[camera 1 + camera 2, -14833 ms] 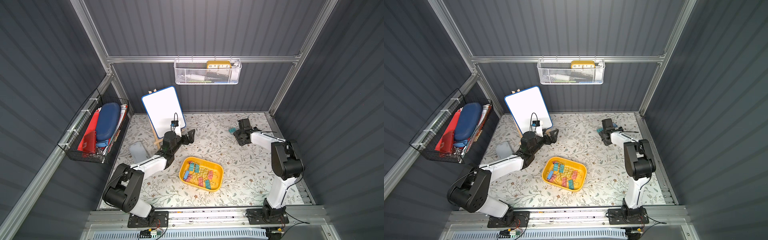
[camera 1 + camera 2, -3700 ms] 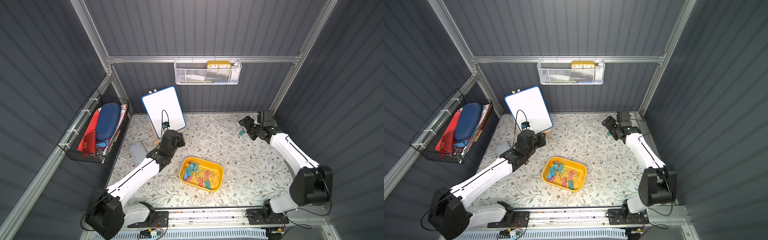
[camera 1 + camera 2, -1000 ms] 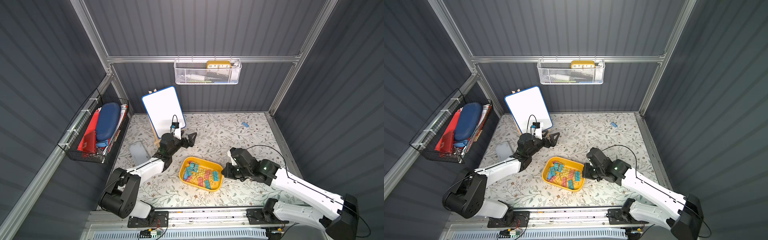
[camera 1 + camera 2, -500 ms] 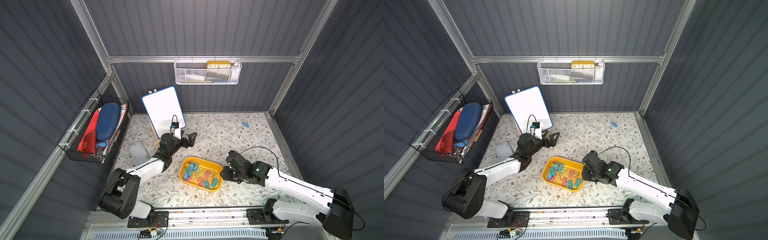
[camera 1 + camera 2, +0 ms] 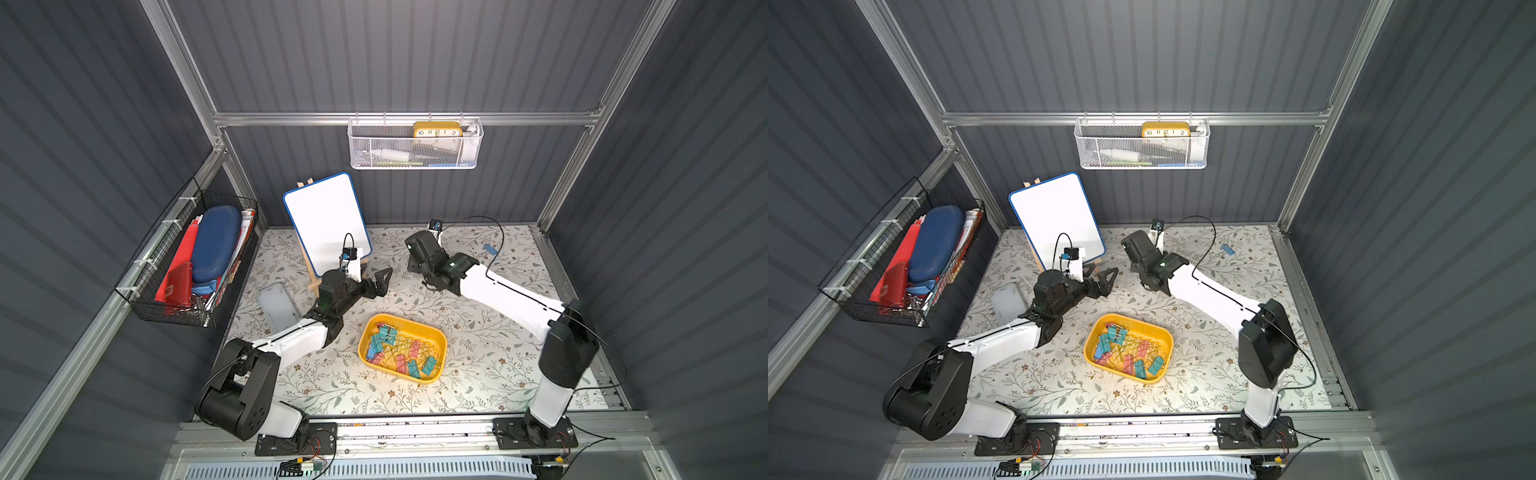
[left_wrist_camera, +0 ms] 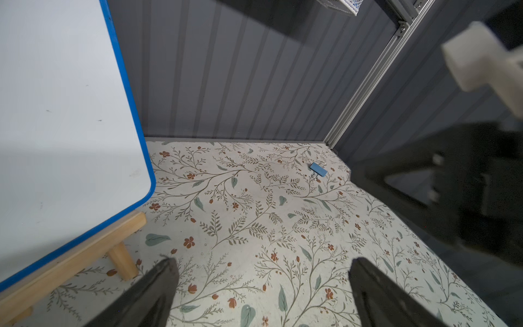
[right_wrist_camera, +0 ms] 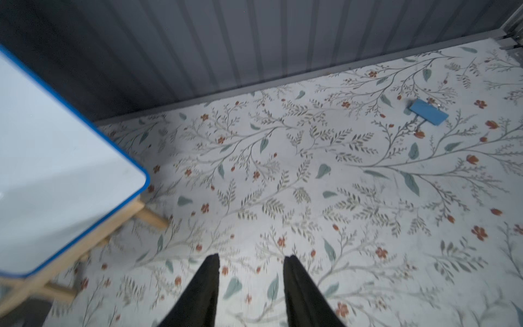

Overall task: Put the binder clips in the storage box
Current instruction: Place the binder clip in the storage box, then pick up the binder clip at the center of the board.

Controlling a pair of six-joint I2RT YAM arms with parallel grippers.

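The yellow storage box [image 5: 441,337] [image 5: 1169,337] sits on the flowered mat near the front middle. Several binder clips [image 5: 401,353] [image 5: 1127,354], teal, pink, yellow and blue, lie piled inside it. One blue binder clip [image 5: 490,249] [image 5: 1227,249] [image 6: 319,169] [image 7: 428,111] lies alone on the mat at the back right. My right gripper [image 5: 415,245] [image 5: 1131,245] [image 7: 252,257] hovers at the back middle, pointing toward the rear wall, open with nothing between its fingers. My left gripper [image 5: 380,284] [image 5: 1105,282] [image 6: 261,263] is wide open and empty, behind the box on the left.
A whiteboard on a wooden easel [image 5: 326,224] [image 6: 65,113] [image 7: 51,170] stands at the back left, close to both grippers. A flat grey-white case [image 5: 279,305] lies left of my left arm. A black wire basket [image 5: 187,266] and a white mesh basket [image 5: 415,145] hang on the walls.
My right gripper was shut at the box's right edge. It has since opened, lifted away and swung to the back middle of the mat. The left arm has stayed put.
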